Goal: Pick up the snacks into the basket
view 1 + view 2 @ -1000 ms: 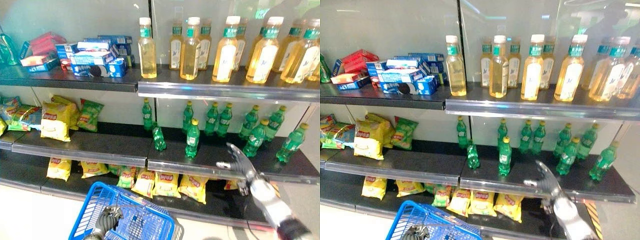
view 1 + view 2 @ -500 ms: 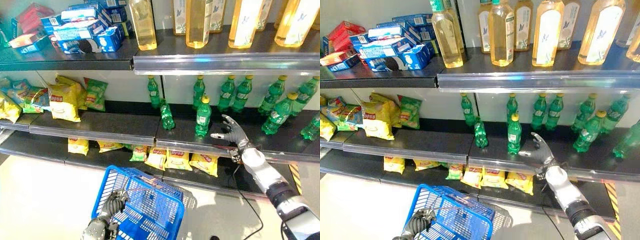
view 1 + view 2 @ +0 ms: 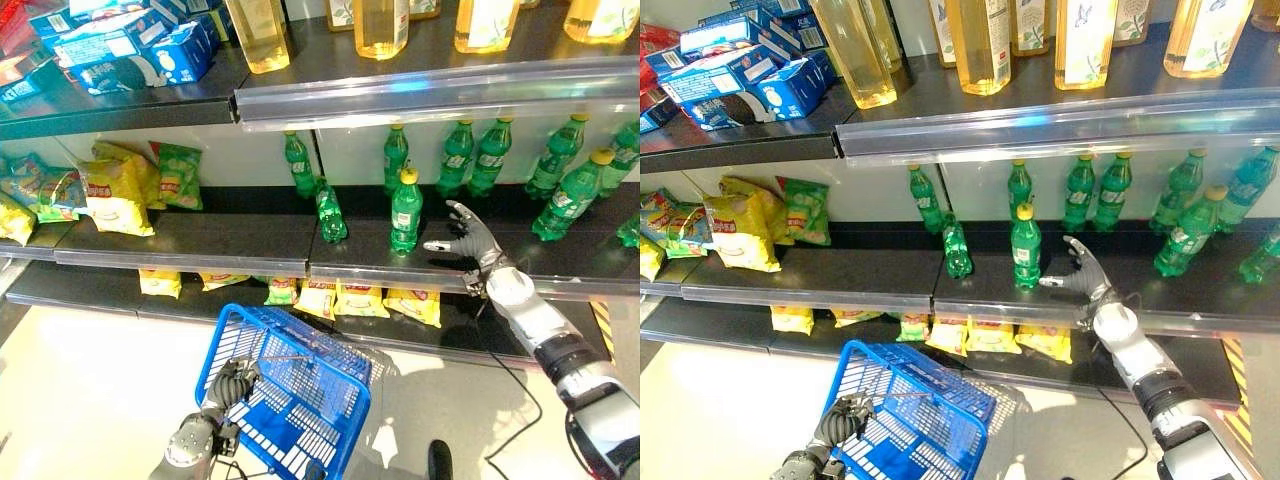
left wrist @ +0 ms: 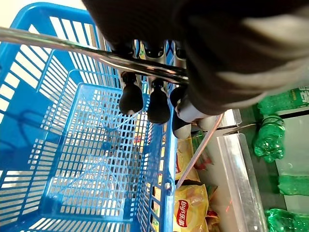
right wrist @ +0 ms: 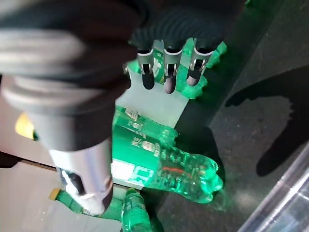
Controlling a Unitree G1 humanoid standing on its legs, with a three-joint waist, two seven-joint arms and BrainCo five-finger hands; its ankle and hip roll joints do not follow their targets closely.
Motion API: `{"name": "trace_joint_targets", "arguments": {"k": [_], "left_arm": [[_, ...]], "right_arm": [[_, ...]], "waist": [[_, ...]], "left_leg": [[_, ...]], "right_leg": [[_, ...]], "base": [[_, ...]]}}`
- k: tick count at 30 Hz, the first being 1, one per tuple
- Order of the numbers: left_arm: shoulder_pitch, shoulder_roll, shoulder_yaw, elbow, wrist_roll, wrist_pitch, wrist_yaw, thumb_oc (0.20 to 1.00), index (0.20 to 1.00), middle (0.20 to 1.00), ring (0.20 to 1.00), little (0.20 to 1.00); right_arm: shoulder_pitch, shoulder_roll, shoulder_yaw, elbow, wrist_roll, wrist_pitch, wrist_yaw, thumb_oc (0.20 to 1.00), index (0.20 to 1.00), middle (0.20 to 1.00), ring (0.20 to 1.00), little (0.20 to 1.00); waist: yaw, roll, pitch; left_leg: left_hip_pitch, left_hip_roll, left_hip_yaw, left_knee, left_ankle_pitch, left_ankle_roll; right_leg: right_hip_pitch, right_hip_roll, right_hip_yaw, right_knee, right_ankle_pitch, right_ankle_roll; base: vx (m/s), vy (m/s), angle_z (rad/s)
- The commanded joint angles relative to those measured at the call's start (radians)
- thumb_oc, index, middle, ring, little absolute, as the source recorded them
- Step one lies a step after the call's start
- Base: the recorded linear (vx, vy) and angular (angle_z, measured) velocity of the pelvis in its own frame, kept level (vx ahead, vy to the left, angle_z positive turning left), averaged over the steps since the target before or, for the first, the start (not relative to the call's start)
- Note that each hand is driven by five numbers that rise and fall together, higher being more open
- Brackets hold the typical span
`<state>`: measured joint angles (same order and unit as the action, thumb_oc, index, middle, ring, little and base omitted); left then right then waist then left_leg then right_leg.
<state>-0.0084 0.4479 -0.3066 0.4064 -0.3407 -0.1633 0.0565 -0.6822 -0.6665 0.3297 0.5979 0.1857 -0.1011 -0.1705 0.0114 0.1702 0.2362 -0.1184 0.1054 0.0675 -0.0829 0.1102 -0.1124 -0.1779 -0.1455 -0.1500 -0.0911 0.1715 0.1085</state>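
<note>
Yellow snack bags (image 3: pixel 360 298) lie in a row on the bottom shelf. More yellow bags (image 3: pixel 115 195) and a green bag (image 3: pixel 178 175) lean on the middle shelf at the left. My left hand (image 3: pixel 232 382) is shut on the metal handle (image 4: pixel 72 48) of the blue basket (image 3: pixel 212 358), which hangs low in front of the shelves. My right hand (image 3: pixel 470 240) is open above the middle shelf, just right of a yellow-capped green bottle (image 3: pixel 405 210) and apart from it. Its thumb points at that green bottle (image 5: pixel 159 154).
A row of green bottles (image 3: pixel 470 155) stands at the back of the middle shelf, and one more (image 3: pixel 330 212) leans left of the yellow-capped one. Blue biscuit boxes (image 3: pixel 130 55) and tall yellow drink bottles (image 3: pixel 380 25) fill the top shelf above a clear rail (image 3: pixel 420 90).
The camera has tipped downward, so the shelves sit higher in the picture. My right hand has moved from the shelf's front edge to over the middle shelf, nearer the bottle. The left hand still holds the basket.
</note>
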Motion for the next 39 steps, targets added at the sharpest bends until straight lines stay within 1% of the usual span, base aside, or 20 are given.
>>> {"name": "trace_joint_targets", "arguments": {"k": [1,4,7,8,11,15,21,28,39], "left_arm": [[-0.038,0.103,-0.003,-0.136,-0.04,-0.1,0.004,0.2,0.2,0.2,0.2,0.2],[-0.054,0.113,-0.015,-0.141,-0.042,-0.101,0.004,0.2,0.2,0.2,0.2,0.2],[-0.061,0.112,-0.024,-0.14,-0.046,-0.101,0.007,0.2,0.2,0.2,0.2,0.2],[-0.062,0.109,-0.03,-0.148,-0.051,-0.097,0.012,0.2,0.2,0.2,0.2,0.2],[-0.068,0.104,-0.038,-0.15,-0.049,-0.093,0.017,0.2,0.2,0.2,0.2,0.2],[-0.064,0.108,-0.043,-0.165,-0.04,-0.089,0.018,0.2,0.2,0.2,0.2,0.2],[-0.075,0.108,-0.058,-0.167,-0.044,-0.087,0.024,0.2,0.2,0.2,0.2,0.2],[-0.088,0.094,-0.076,-0.155,-0.03,-0.079,0.034,0.2,0.2,0.2,0.2,0.2],[-0.079,0.094,-0.08,-0.142,-0.019,-0.081,0.051,0.2,0.2,0.2,0.2,0.2]], "right_arm": [[-0.108,-0.035,0.052,0.0,-0.034,-0.033,-0.029,1.0,1.0,1.0,1.0,1.0],[-0.145,-0.048,0.057,0.038,-0.024,-0.034,-0.037,1.0,1.0,1.0,1.0,1.0],[-0.176,-0.055,0.061,0.077,-0.017,-0.033,-0.045,1.0,1.0,1.0,1.0,1.0],[-0.207,-0.05,0.066,0.119,-0.003,-0.028,-0.052,1.0,1.0,1.0,1.0,1.0],[-0.22,-0.047,0.066,0.13,-0.002,-0.025,-0.06,1.0,1.0,1.0,1.0,1.0],[-0.238,-0.056,0.082,0.129,-0.029,-0.015,-0.063,1.0,1.0,1.0,1.0,1.0],[-0.26,-0.063,0.07,0.167,-0.017,-0.016,-0.082,1.0,1.0,1.0,1.0,1.0],[-0.253,-0.054,0.052,0.17,0.0,-0.02,-0.097,1.0,1.0,1.0,1.0,1.0],[-0.278,-0.028,0.068,0.206,-0.001,-0.021,-0.1,1.0,1.0,1.0,1.0,1.0]], "waist": [[0.014,-0.062,-0.02],[0.018,-0.05,-0.01],[0.021,-0.044,-0.005],[0.027,-0.039,-0.002],[0.027,-0.035,0.004],[0.031,-0.027,0.017],[0.038,-0.018,0.026],[0.042,-0.014,0.043],[0.059,-0.01,0.053]], "left_leg": [[-0.089,-0.015,-0.018,0.084,-0.035,-0.002],[-0.094,-0.016,-0.028,0.08,-0.028,-0.003],[-0.098,-0.017,-0.036,0.078,-0.024,-0.005],[-0.103,-0.015,-0.044,0.076,-0.021,-0.005],[-0.106,-0.015,-0.05,0.078,-0.018,-0.006],[-0.109,-0.016,-0.064,0.073,-0.012,-0.008],[-0.115,-0.015,-0.09,0.058,0.003,-0.017],[-0.115,-0.015,-0.124,0.048,0.012,-0.019],[-0.117,-0.026,-0.154,0.043,0.011,-0.017]], "right_leg": [[-0.101,-0.063,0.048,0.255,-0.217,0.046],[-0.119,-0.064,0.047,0.293,-0.235,0.042],[-0.131,-0.063,0.044,0.316,-0.246,0.037],[-0.139,-0.06,0.037,0.331,-0.257,0.034],[-0.147,-0.062,0.035,0.347,-0.262,0.031],[-0.165,-0.067,0.028,0.397,-0.286,0.026],[-0.178,-0.073,0.01,0.443,-0.314,0.019],[-0.184,-0.081,-0.012,0.493,-0.342,0.009],[-0.194,-0.1,-0.025,0.537,-0.361,0.008]], "base": [[0.01,-0.031,0.03],[0.0,-0.034,0.09],[0.0,-0.031,0.06],[0.01,-0.039,0.11],[0.01,-0.024,0.11],[0.01,-0.021,0.09],[0.0,-0.039,0.18],[0.01,-0.038,0.16],[0.01,-0.01,0.09]]}}
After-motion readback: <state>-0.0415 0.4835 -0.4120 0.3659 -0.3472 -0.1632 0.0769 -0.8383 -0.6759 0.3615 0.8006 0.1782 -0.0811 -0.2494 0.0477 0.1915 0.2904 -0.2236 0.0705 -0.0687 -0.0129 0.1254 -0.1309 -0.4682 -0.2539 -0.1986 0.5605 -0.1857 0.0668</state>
